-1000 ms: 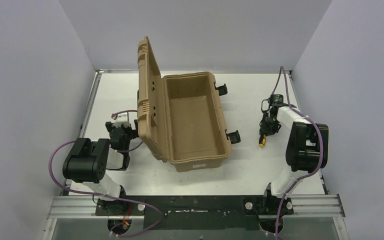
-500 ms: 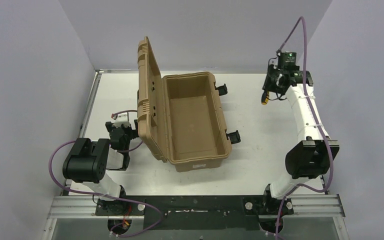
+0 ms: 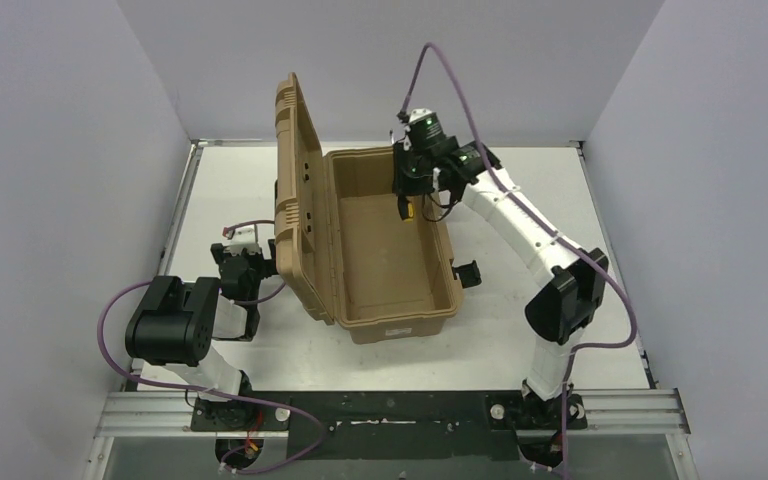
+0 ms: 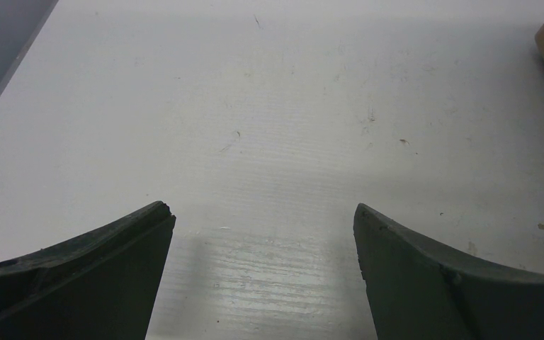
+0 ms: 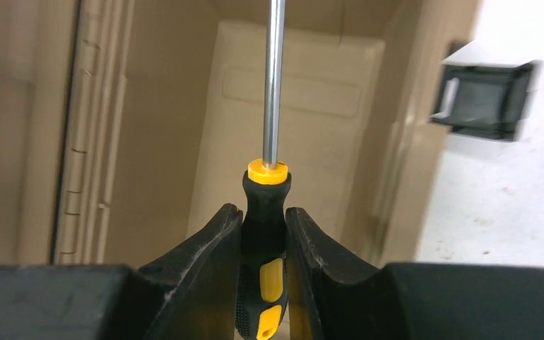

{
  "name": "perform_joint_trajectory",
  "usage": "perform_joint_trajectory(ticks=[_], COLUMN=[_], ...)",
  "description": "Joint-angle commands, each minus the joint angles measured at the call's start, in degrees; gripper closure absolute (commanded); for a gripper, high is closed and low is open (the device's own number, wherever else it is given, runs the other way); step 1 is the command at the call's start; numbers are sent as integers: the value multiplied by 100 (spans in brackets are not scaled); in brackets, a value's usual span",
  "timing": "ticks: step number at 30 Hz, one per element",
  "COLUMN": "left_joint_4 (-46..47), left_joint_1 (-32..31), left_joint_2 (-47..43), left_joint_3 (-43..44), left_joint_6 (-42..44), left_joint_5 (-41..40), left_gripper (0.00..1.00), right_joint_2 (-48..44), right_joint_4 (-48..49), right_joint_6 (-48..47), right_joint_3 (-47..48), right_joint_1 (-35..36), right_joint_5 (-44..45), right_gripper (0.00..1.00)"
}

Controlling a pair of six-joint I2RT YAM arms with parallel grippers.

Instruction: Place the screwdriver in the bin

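Pinched tight between the right gripper's (image 5: 263,210) jaws: the screwdriver (image 5: 265,190), black handle with yellow inlays and a yellow collar, thin shiny steel shaft pointing toward the far side, above the open tan bin (image 3: 400,322), hanging over its far end. Wide-spread jaws on the left gripper (image 4: 262,212), low over the white table (image 4: 255,85)
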Motion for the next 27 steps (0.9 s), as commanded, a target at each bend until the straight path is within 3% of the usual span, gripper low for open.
perform_joint_trajectory(ticks=[1, 11, 23, 27], left_joint_4=[325, 331, 328, 340], left_joint_1=[-7, -7, -2, -7], left_joint_2=[-11, -2, -7, -7], left_joint_3=[97, 97, 96, 97], left_joint_6=[52, 51, 56, 50], left_joint_5=[55, 53, 53, 53], left_gripper=[3, 3, 3, 3], right_joint_2=[270, 917, 1636, 1658], right_joint_4=[560, 1571, 2044, 2022], right_joint_6=[174, 204, 228, 293], right_joint_3=[-658, -1950, -2360, -2352], right_joint_1=[234, 493, 526, 526], right_joint_5=[-36, -288, -306, -272], right_gripper=[100, 100, 100, 84])
